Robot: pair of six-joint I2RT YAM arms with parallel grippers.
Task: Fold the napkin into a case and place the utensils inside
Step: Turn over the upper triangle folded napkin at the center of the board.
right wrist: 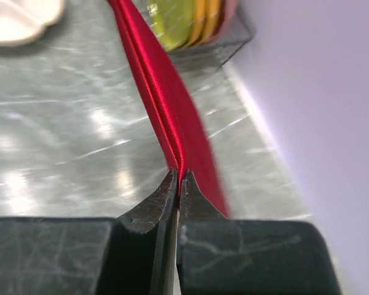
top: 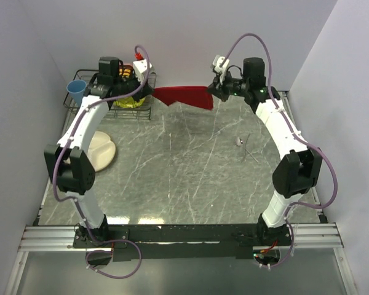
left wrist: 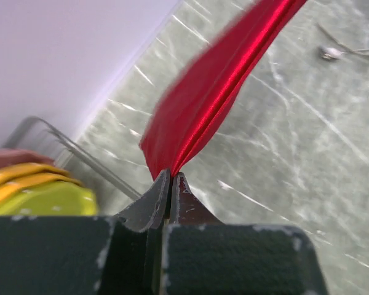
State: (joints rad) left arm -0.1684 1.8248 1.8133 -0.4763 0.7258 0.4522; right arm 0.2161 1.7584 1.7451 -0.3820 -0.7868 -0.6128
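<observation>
Dark jaws of the left gripper (left wrist: 170, 179) are pressed together on one end of the napkin (left wrist: 215, 92), and the right gripper (right wrist: 178, 179) pinches the other end likewise. This red cloth is stretched between them at the far side of the table (top: 172, 172). The utensils (top: 242, 145) lie near the right arm, well apart from the napkin.

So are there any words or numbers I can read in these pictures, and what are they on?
No text can be read anywhere.
Red napkin: plain, no print.
Blue cup: no marking visible.
White-and-red item at the back left: too small to tell.
</observation>
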